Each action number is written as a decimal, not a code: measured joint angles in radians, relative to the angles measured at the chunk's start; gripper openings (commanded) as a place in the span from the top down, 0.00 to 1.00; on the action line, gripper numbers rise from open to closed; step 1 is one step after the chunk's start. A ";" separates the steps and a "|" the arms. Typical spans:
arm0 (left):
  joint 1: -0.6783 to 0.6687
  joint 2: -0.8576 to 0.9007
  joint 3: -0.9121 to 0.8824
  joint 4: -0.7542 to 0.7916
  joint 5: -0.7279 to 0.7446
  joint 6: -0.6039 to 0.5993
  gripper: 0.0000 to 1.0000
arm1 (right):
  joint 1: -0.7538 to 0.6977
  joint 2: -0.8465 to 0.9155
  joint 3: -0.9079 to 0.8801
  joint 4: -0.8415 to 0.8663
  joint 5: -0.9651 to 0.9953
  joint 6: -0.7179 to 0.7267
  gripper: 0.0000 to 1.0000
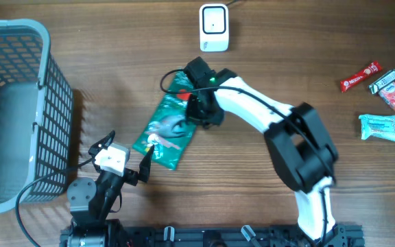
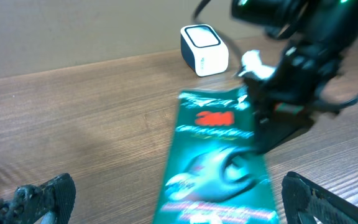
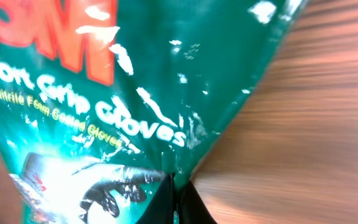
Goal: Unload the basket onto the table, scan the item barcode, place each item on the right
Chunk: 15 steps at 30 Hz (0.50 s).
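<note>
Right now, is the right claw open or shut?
Shut. The right gripper pinches the edge of the glove pack, its tips pressed together in the right wrist view.

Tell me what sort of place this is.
Probably a mock shop checkout set up on a wooden table: a white barcode scanner, a grey shopping basket and a green glove packet.

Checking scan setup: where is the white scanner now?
In the overhead view, the white scanner stands at top centre, just beyond the green glove pack held by the right claw.
</note>
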 measured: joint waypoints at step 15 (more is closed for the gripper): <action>0.000 0.000 0.000 0.000 0.000 0.000 0.00 | 0.011 -0.162 -0.010 -0.198 0.232 0.127 0.00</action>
